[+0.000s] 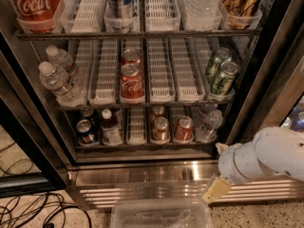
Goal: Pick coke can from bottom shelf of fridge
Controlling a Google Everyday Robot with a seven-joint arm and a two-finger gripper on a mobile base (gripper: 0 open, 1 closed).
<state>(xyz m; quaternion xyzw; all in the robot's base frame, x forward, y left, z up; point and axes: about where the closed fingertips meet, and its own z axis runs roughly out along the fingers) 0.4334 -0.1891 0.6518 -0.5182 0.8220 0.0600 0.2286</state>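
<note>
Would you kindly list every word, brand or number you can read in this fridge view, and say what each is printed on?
"Coca": white script on the big red container at top left; the rest is cut off.
The red can mid-view: script logo too blurred to read.
The coke can on the bottom shelf: nothing legible.
Other labels: unreadable.
The gripper, lower right below that shelf: no text visible.

Coke can point(184, 128): glossy red metal, silvery top; bottom shelf point(137, 145): dark wire, matt white slotted plastic lanes; fridge point(142, 180): ribbed stainless base, dull sheen; claw point(216, 189), low right before that base: matt tan, plastic-looking; arm casing point(270, 156): smooth white.
</note>
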